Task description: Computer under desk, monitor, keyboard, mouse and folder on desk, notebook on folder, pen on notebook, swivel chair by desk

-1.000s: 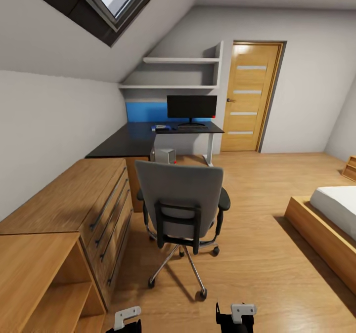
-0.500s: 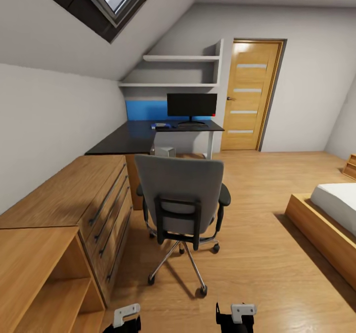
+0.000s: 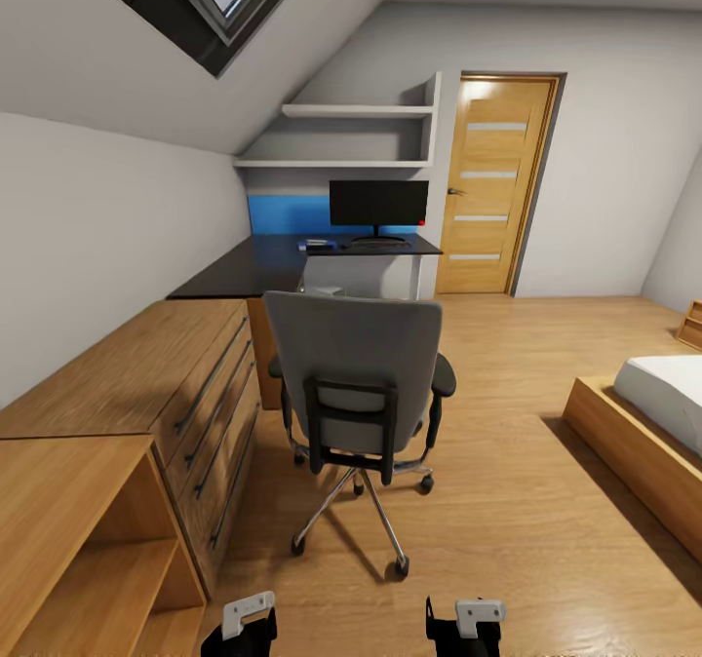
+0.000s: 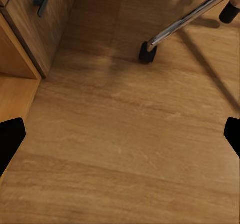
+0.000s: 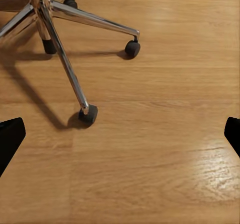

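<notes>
- The swivel chair (image 3: 357, 384) stands on the wooden floor (image 3: 526, 501) in the middle of the room, its grey back turned to the camera, well apart from the desk (image 3: 255, 269); its chrome star base and black casters also show in the right wrist view (image 5: 65, 59), and one leg with a caster in the left wrist view (image 4: 170, 32).
- The seat is hidden behind the chair back, so what lies on it cannot be told.
- The desk sits in the far corner under the sloped ceiling, with the monitor (image 3: 378, 207) upright on its top, in front of a blue wall panel (image 3: 287, 216).
- Small things lie on the desk just in front of and beside the monitor's foot; they are too small to name.
- A pale box, probably the computer (image 3: 326, 289), peeks out under the desk just above the chair back.
- A light wooden dresser (image 3: 166, 384) runs along the left wall between the robot and the desk.
- The left gripper (image 4: 120, 134) hangs over bare floor beside the dresser, fingers wide apart and holding nothing.
- The right gripper (image 5: 120, 134) hangs over the floor near the chair's casters, likewise spread and empty.
- A wooden door (image 3: 492, 184) stands right of the desk; a bed (image 3: 648, 423) is at the right edge.
</notes>
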`<state>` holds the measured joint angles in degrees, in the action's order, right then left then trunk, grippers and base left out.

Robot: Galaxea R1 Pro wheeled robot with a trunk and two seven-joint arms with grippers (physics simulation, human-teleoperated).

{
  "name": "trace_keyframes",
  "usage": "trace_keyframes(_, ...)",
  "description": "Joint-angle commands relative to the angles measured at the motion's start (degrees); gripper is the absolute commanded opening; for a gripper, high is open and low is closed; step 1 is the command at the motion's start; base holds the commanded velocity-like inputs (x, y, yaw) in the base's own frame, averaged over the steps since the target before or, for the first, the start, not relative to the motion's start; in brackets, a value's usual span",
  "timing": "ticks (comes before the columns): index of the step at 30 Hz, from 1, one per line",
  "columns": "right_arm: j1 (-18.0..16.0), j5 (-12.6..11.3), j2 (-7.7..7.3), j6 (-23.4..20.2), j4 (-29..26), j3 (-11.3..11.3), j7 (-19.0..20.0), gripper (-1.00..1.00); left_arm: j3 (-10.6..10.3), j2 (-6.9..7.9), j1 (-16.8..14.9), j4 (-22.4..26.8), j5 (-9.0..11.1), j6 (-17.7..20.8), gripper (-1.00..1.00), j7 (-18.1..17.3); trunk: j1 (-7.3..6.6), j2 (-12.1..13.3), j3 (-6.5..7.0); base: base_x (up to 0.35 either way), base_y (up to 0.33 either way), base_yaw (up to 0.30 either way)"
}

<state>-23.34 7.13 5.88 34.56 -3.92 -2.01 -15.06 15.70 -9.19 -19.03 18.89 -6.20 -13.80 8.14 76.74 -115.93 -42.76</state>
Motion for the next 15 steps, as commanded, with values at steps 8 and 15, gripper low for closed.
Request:
trace_keyframes(8,0.0,0.5,0.01,0.0,0.0,-0.2,-0.6,1.00,0.3,-0.04,0.0,-0.1,-0.6,-0.1,1.00,0.2,1.75,-3.2,-1.50,0.000,0.000,0.000)
trace_keyframes(15,0.0,0.5,0.01,0.0,0.0,-0.2,-0.6,1.00,0.3,-0.04,0.0,-0.2,-0.7,-0.2,1.00,0.2,3.29,-6.1,-2.75,0.000,0.000,0.000)
